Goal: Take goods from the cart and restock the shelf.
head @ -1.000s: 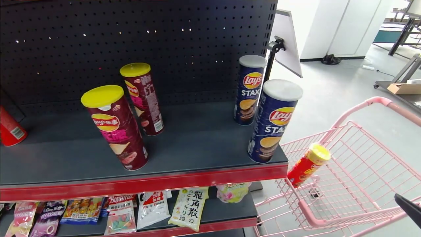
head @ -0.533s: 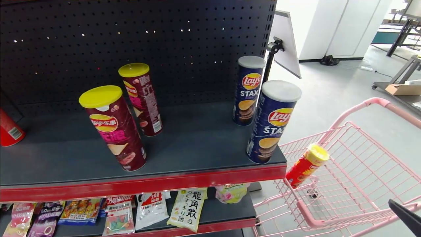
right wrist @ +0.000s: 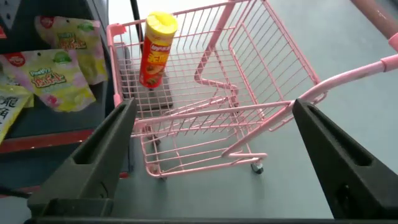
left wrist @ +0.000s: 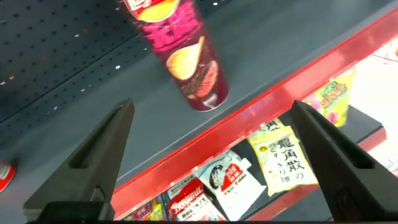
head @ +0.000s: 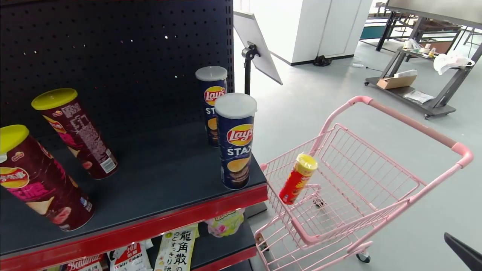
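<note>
The shelf is the dark-boarded unit with a red front lip and a pegboard back. On its upper board stand four tall chip cans. Two blue cans with grey lids are at the right end, one at the front corner and the other behind it by the pegboard. Two maroon cans with yellow lids stand toward the left, one near the front lip and one farther back. On the tier under that board lie flat snack bags.

A pink wire cart stands on the floor just beside the shelf's right end. Inside it, at the end nearest the shelf, is a red can with a yellow lid. The red can is tilted and seems to lean on the wire wall, though the mesh makes the contact hard to read.

The left gripper hangs in front of the shelf's red lip, facing the near maroon can, with its jaws spread wide and nothing between them. The right gripper hangs off the shelf's right end, above the cart and apart from the red can. Its jaws are likewise spread and empty.
</note>
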Robot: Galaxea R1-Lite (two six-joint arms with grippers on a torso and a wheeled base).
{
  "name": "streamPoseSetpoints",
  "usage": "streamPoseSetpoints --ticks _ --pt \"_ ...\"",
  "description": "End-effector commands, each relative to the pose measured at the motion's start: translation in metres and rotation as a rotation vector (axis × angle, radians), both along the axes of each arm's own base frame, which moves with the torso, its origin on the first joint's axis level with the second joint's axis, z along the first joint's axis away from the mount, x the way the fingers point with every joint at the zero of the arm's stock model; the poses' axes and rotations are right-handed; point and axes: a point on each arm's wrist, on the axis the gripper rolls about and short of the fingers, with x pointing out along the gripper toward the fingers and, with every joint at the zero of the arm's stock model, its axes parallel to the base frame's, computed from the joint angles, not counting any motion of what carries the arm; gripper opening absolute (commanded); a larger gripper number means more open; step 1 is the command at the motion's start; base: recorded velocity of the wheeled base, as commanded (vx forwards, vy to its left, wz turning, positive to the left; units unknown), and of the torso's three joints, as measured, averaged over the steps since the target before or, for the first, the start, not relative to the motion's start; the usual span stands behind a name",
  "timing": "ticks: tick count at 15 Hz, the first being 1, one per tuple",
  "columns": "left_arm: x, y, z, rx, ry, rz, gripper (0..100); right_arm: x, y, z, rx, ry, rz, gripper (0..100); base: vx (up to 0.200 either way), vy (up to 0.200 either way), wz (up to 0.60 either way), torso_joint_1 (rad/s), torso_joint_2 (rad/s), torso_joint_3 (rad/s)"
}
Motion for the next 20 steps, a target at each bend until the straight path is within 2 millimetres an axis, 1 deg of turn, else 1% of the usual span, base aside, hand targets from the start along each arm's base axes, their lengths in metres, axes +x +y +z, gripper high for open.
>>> streamPoseSetpoints --ticks 1,4,12,20 --pt "-0.0008 0.0002 -0.0003 -0.002 -0.006 0.000 100 -0.0006 -0.0001 -0.0027 -0.010 0.007 -0.001 100 0.000 0.000 0.00 0.000 0.00 0.000" --pt "-0.0009 0.0002 -0.0011 -0.002 -0.008 0.002 100 -0.0007 -0.0002 -0.0034 -0.016 0.009 -0.003 100 0.000 0.000 0.00 -0.108 0.25 0.150" --pt "-0.0011 0.0002 -0.0011 -0.002 -0.009 0.002 100 -0.0030 -0.0003 -0.0086 -0.016 0.016 -0.003 100 0.000 0.000 0.00 -0.141 0.38 0.228" --pt "-0.0012 0.0003 -0.0004 -0.003 -0.014 0.003 100 -0.0030 -0.0003 -0.0116 -0.035 0.029 0.002 100 0.000 0.000 0.00 -0.174 0.53 0.354"
